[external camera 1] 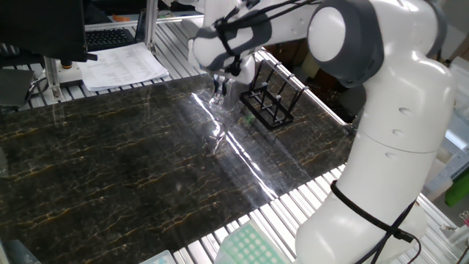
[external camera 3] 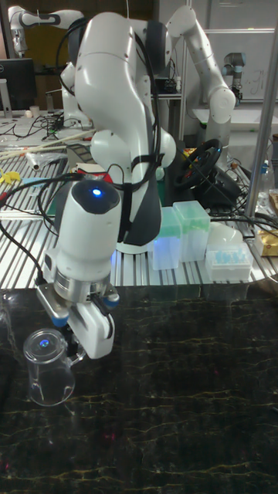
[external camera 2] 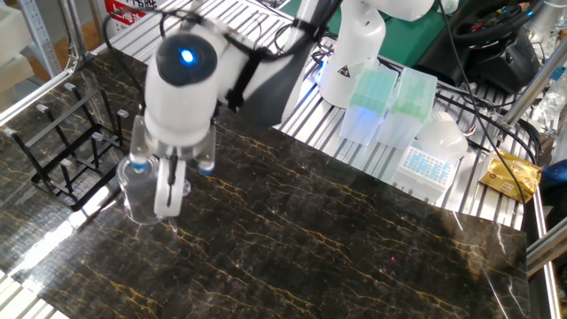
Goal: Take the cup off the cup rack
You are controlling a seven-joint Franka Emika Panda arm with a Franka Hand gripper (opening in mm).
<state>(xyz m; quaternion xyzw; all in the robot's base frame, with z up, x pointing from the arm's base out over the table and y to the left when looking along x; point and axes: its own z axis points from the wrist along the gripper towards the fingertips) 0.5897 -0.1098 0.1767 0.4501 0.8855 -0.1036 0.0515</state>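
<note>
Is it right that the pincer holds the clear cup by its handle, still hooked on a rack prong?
Not quite. The pincer does hold the cup by its handle, but the cup is off the cup rack, beside it over the dark tabletop. The other fixed view shows the gap.

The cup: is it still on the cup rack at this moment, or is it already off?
Off. The cup is held in the gripper, clear of the cup rack, which stands apart beside it with bare prongs.
</note>
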